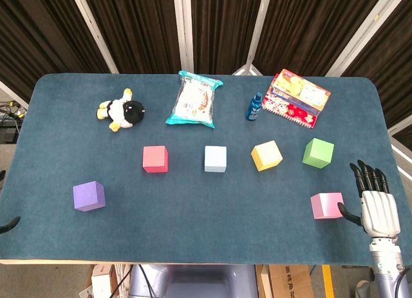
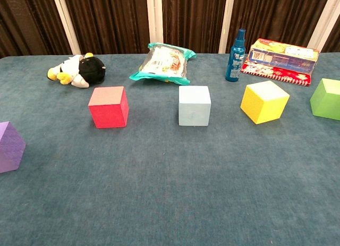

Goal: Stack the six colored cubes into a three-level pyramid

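Six cubes lie apart on the blue table (image 1: pixel 206 233). In the head view the purple cube (image 1: pixel 89 195) is front left; the red cube (image 1: pixel 155 159), light blue cube (image 1: pixel 215 159), yellow cube (image 1: pixel 266 155) and green cube (image 1: pixel 318 152) form a row. The pink cube (image 1: pixel 327 205) sits front right. My right hand (image 1: pixel 374 201) is just right of it, fingers straight and apart, thumb at the cube's right face, holding nothing. Only dark fingertips (image 1: pixel 8 225) of my left hand show at the left edge. The chest view shows purple (image 2: pixel 9 146), red (image 2: pixel 109 107), light blue (image 2: pixel 194 105), yellow (image 2: pixel 264 101) and green (image 2: pixel 326 99).
Along the back of the table lie a black-and-white plush toy (image 1: pixel 121 110), a teal snack bag (image 1: pixel 193 100), a blue spray bottle (image 1: pixel 255 107) and a colourful box (image 1: pixel 296 96). The table's front edge runs just below the purple and pink cubes.
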Available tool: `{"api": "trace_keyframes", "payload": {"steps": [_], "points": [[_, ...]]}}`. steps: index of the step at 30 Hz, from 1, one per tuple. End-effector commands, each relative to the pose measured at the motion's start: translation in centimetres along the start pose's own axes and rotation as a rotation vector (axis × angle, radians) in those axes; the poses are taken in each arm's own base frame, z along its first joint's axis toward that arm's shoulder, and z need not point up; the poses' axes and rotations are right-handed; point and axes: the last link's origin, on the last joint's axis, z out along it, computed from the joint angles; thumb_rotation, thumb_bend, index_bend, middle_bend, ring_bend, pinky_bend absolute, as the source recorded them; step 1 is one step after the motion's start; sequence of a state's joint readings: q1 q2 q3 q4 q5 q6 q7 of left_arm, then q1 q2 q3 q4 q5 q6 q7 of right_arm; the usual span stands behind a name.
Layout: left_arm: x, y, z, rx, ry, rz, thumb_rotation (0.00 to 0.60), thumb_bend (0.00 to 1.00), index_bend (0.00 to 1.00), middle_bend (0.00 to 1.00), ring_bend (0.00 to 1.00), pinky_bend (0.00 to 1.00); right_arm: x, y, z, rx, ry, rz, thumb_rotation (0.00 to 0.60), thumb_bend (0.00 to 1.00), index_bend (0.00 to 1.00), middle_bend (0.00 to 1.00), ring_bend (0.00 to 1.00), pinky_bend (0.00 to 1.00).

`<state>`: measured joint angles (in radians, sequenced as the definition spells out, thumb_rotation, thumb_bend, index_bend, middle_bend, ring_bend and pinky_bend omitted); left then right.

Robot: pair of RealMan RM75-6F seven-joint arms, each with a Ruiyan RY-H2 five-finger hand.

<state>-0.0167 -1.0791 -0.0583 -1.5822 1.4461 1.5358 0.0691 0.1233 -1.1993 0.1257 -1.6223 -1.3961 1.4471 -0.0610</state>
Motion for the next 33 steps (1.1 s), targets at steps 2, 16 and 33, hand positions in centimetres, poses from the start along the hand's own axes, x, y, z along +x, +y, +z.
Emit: {"api": "trace_keyframes", "payload": {"steps": [2,16,33], "points": [[0.0,-0.1,0.0,0.001,0.0,-0.003,0.6,0.01,0.0,0.0,0.0,0.01,0.0,-0.1,0.0,0.002,-0.001,0.0,0.6,0.28,0.0,0.0,0.0,0.01],[0.0,0.0,-0.1,-0.009,-0.001,-0.014,0.6,0.01,0.0,0.0,0.0,0.01,0.1,-0.1,0.1,0.001,0.007,-0.008,0.6,0.28,0.0,0.0,0.0,0.01],[0.8,0.2,0.8,0.013,-0.001,-0.001,0.6,0.01,0.0,0.0,0.0,0.01,0.4,0.6,0.9,-0.041,0.022,0.035,0.6,0.28,0.0,0.0,0.0,0.01]]}}
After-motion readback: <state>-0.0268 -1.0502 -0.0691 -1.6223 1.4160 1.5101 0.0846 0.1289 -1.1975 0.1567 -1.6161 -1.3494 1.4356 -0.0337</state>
